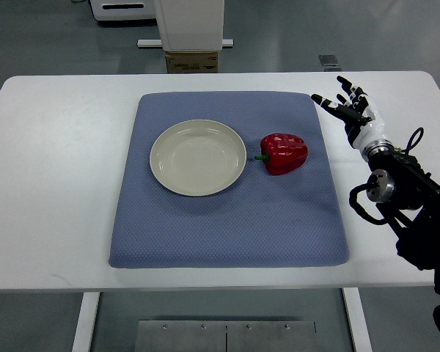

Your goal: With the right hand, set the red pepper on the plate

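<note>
I see the red pepper (284, 152) lying on the blue mat (227, 220), just right of the cream plate (198, 157) and not touching it, its green stem toward the plate. My right hand (352, 110) hovers further right of the plate, beyond the mat's edge, fingers spread and empty.

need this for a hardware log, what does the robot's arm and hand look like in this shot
Only the right arm shows. The right hand has slim black fingers with pale segments near the knuckles and a white palm shell. Behind it sit a black wrist section, a round silver joint cap and a black forearm, with black cables looping loosely alongside. No readable markings.
</note>
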`<move>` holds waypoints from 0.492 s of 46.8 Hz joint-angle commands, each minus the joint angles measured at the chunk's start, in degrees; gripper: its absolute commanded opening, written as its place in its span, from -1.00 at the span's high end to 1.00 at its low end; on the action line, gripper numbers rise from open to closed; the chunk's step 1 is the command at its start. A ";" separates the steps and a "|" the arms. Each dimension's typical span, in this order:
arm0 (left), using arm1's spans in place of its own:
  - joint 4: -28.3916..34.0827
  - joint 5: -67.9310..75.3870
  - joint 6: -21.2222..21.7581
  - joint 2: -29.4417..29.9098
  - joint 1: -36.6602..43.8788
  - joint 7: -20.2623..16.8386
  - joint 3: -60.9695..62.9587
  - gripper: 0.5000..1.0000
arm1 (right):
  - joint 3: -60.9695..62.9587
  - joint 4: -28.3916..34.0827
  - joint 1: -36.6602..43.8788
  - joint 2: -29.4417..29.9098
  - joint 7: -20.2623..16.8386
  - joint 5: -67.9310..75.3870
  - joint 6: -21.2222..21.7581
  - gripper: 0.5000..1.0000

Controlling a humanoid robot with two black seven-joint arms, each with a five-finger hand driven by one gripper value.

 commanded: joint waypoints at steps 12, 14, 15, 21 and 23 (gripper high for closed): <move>0.00 0.00 0.00 0.00 -0.07 -0.03 0.00 -1.00 | -0.01 -0.01 -0.05 0.00 -0.10 0.00 1.05 -1.00; 0.00 0.00 0.00 0.00 0.02 -0.03 0.00 -1.00 | -0.01 -0.01 -0.05 0.00 -0.10 0.00 1.23 -1.00; 0.00 0.00 0.00 0.00 -0.07 -0.03 0.00 -1.00 | -0.01 -0.01 -0.05 0.00 -0.10 0.00 1.31 -1.00; 0.00 0.00 0.00 0.00 0.02 -0.03 0.00 -1.00 | -0.09 -0.01 -0.14 0.08 -0.01 0.00 1.31 -1.00; 0.00 0.00 0.00 0.00 0.02 -0.03 0.00 -1.00 | -0.09 -0.01 -0.14 0.08 -0.01 0.00 1.31 -1.00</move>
